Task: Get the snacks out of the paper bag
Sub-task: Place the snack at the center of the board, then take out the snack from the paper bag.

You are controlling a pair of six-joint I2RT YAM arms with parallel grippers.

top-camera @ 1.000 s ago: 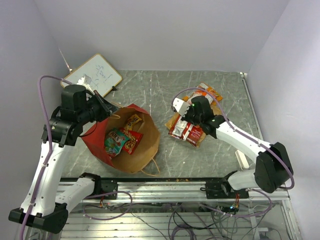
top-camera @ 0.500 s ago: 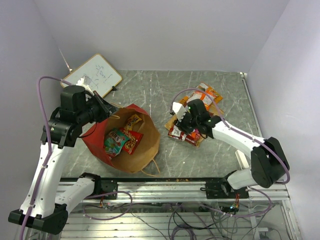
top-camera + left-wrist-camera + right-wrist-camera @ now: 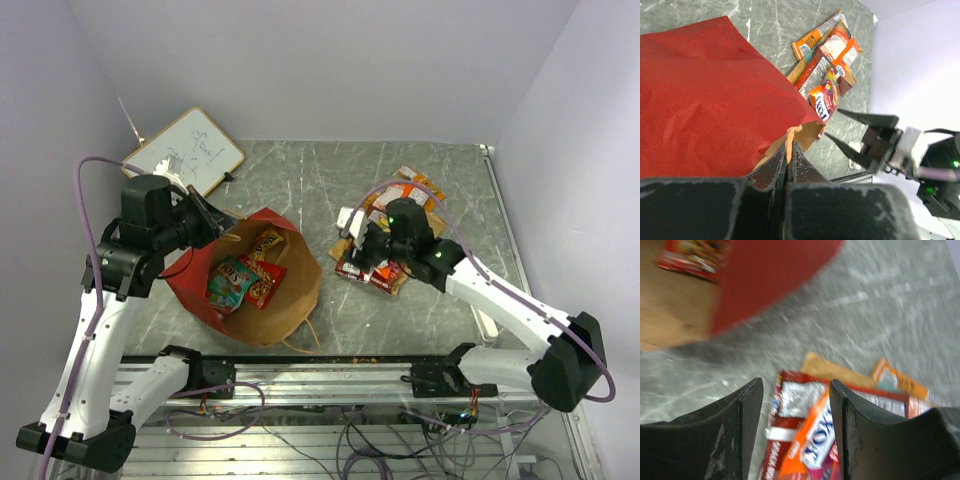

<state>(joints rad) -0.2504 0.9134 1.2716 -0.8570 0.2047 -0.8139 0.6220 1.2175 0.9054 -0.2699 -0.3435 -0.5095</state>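
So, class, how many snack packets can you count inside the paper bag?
3. In the top view, a teal packet lies on the left, a red packet beside it, and an orange packet beyond them, all inside the paper bag. More may be hidden underneath.

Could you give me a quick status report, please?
Left gripper shut on paper bag rim. Right gripper open, empty, over table pile. Snacks in bag. Nothing blocking.

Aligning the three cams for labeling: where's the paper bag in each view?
Top external: paper bag left of centre, lying with its open mouth toward the camera.
Left wrist: its red outside fills the left and centre.
Right wrist: top left corner, blurred.
Shared landmark: the snack pile on the table beside the bag.
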